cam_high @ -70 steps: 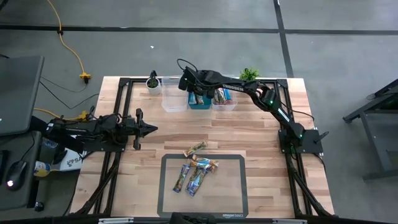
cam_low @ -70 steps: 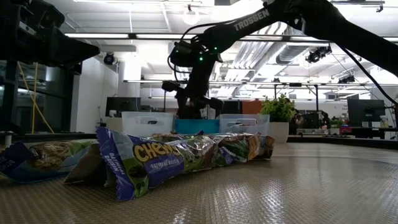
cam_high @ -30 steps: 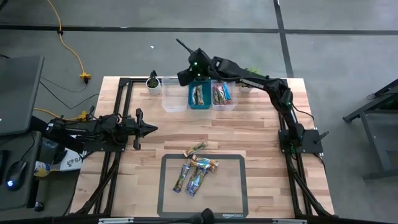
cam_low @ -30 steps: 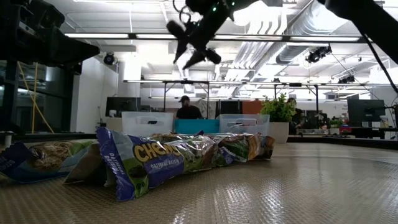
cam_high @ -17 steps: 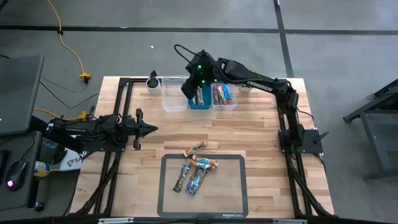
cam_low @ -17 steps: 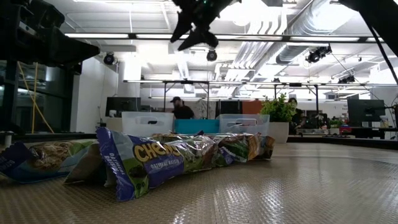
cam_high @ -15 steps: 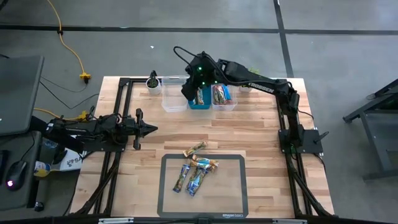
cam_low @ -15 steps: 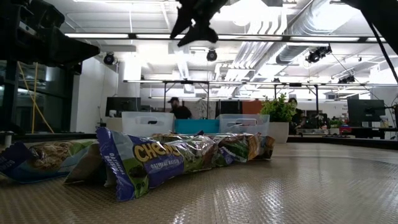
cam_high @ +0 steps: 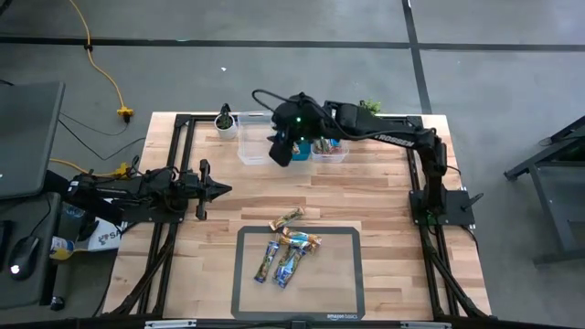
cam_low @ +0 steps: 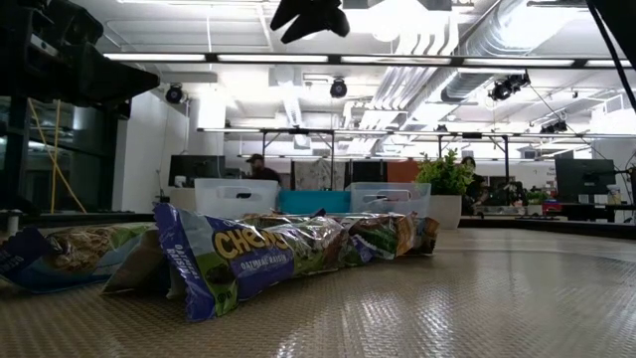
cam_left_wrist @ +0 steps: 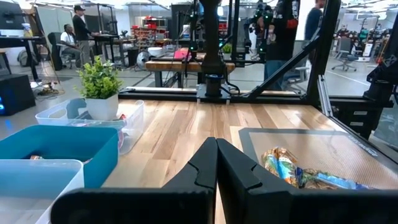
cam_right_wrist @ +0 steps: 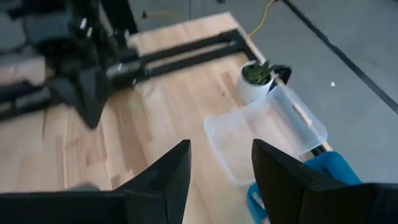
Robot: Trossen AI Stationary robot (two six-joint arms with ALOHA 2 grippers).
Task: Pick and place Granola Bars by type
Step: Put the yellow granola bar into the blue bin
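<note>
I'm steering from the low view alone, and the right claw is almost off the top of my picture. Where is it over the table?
Observer: From above, the right claw hangs over the table's far side, by the right edge of the clear bin.
Operator: Is it carrying a bar?
Observer: No. Its wrist view shows the fingers apart with nothing between them.
Operator: And the left arm?
Observer: The left claw is shut and sits at the table's left, apart from the granola bars on the mat.
</note>
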